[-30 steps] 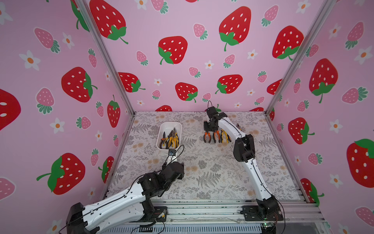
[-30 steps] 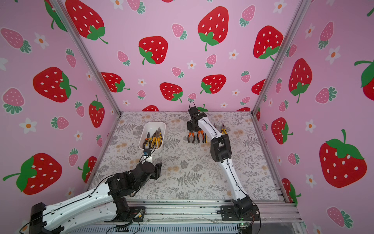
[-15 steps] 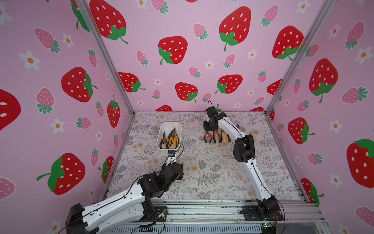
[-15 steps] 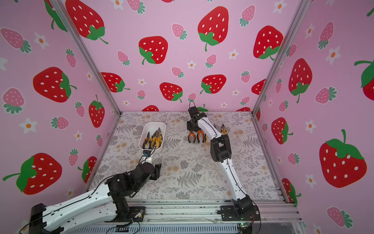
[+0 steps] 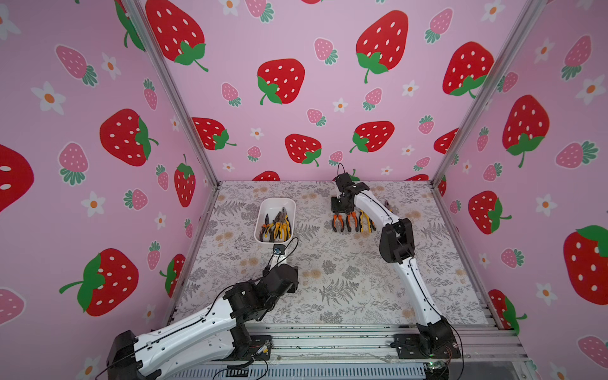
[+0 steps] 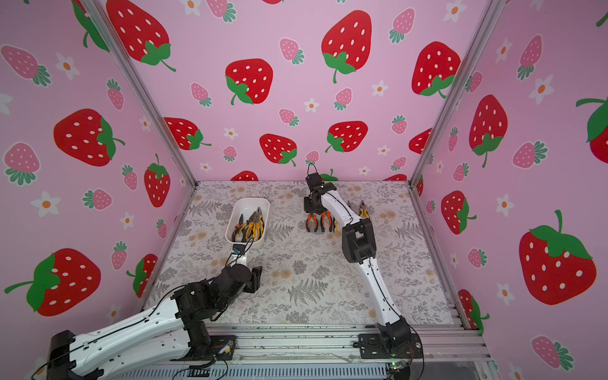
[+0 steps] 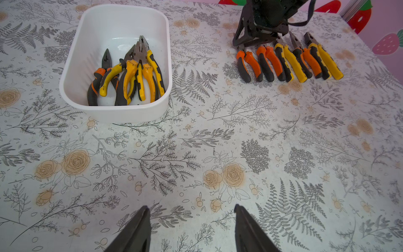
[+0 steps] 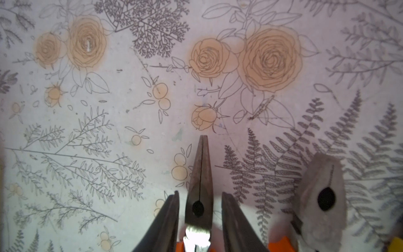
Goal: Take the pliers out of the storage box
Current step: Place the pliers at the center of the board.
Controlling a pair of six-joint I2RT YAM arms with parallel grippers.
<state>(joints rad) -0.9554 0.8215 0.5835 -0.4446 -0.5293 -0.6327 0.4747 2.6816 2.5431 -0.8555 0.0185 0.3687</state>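
Here, left tool (image 7: pixel 191 207) spread, empty, above the tabletop (image 7: pixel 196 141); ahead of it the box (image 7: pixel 122 112) holding several pliers (image 7: pixel 139 72). Right tool (image 8: pixel 200 192) spread astride needle-nosed pliers (image 8: pixel 201 165), clear of both fingers (image 8: pixel 165 218), at the end of a row (image 7: pixel 290 61) beside it.

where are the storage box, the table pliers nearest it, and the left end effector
storage box (image 7: pixel 126 112): left wrist view, near outer wall
nearest table pliers (image 7: pixel 253 66): left wrist view, orange handle
left end effector (image 7: pixel 191 207): left wrist view, midway between fingertips
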